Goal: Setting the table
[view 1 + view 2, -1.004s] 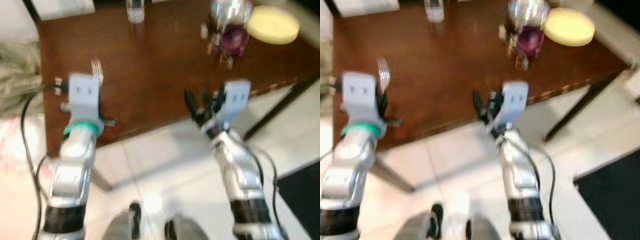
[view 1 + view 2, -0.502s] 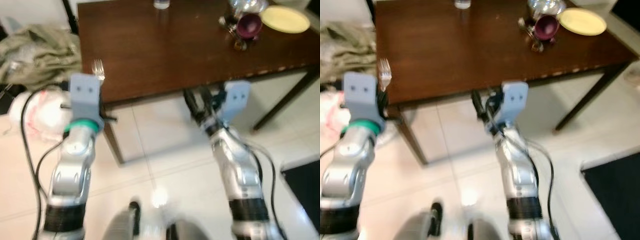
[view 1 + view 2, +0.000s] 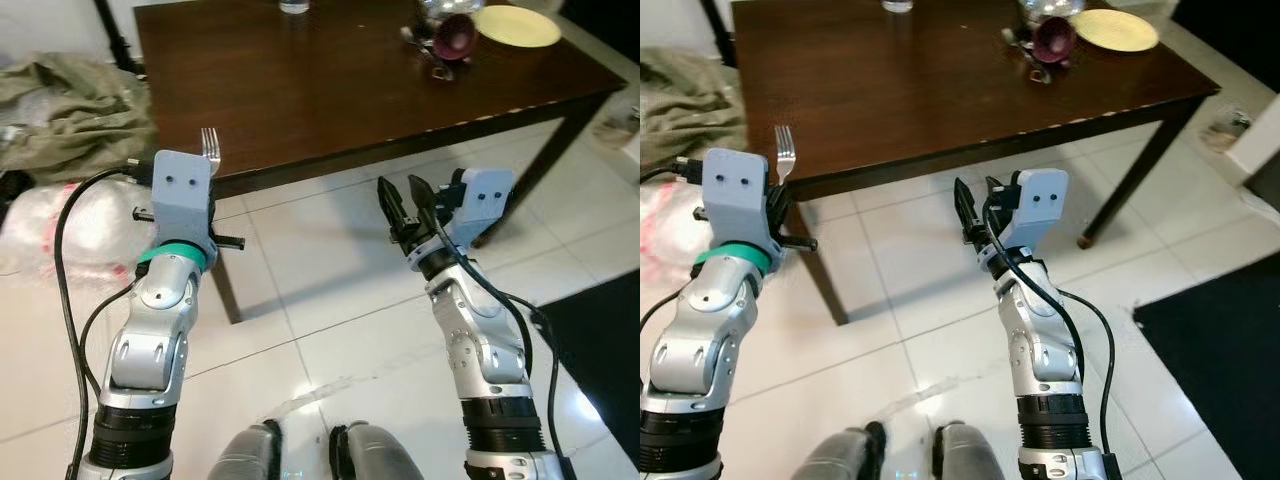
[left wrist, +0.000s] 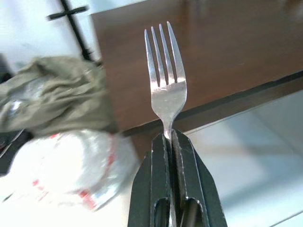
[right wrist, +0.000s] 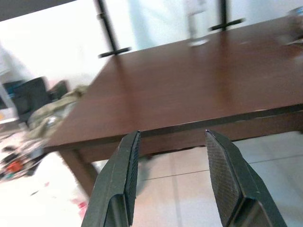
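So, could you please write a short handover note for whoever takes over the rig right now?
Left pincer: shut on the fork, tines up, held in front of the near left corner of the table, not over it.
Right pincer: open, holding nothing, raised above the floor short of the table edge.
On the table, at the far right: a yellow plate, a dark purple bowl beside it with some cutlery. A clear glass stands at the far edge.
Done: fork picked up.
Left: carry the fork away from this table and lay it elsewhere.
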Controlling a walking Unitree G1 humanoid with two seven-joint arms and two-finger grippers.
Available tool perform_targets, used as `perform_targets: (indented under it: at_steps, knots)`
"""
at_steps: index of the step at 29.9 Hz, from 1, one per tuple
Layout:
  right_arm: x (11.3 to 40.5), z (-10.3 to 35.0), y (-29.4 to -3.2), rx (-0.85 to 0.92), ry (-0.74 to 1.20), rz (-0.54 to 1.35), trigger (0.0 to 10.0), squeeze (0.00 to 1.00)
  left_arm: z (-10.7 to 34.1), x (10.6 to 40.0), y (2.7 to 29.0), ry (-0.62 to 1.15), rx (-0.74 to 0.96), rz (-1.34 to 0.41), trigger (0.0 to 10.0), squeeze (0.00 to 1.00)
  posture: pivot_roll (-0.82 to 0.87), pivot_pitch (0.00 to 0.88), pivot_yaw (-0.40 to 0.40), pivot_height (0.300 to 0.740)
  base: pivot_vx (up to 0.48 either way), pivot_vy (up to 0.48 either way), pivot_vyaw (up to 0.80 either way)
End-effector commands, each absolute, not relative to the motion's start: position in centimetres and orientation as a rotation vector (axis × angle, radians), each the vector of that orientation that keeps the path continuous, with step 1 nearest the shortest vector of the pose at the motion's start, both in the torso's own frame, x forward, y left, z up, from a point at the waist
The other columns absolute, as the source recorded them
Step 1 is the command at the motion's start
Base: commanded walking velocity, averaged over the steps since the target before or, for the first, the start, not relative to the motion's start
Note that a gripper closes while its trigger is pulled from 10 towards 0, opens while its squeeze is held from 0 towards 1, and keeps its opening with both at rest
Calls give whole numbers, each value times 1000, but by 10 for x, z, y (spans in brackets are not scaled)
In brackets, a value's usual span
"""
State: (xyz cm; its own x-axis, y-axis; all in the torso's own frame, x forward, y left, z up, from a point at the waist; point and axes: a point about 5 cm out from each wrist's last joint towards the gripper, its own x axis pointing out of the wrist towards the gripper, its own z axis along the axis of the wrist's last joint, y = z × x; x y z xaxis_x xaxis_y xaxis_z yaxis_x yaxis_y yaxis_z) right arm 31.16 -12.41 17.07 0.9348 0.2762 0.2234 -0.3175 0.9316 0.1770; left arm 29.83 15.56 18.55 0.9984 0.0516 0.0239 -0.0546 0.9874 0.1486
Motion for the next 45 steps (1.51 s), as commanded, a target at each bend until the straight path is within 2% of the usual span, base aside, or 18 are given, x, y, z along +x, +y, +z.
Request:
perform_targets:
  at_steps: [1, 25, 45]
  knots:
    - [312, 169, -126, 215, -181, 301, 10000, 0, 181, 299, 157, 7, 155, 67, 10000, 0, -89, 63, 30, 740, 0, 0, 800]
    - [308, 174, -116, 230, -202, 384, 10000, 0, 172, 299, 171, 38, 194, 197, 10000, 0, -86, 69, 30, 740, 0, 0, 800]
    - [311, 170, -121, 224, -191, 364, 10000, 0, 161, 296, 178, 58, 210, 238, 10000, 0, -60, 67, 29, 740, 0, 0, 800]
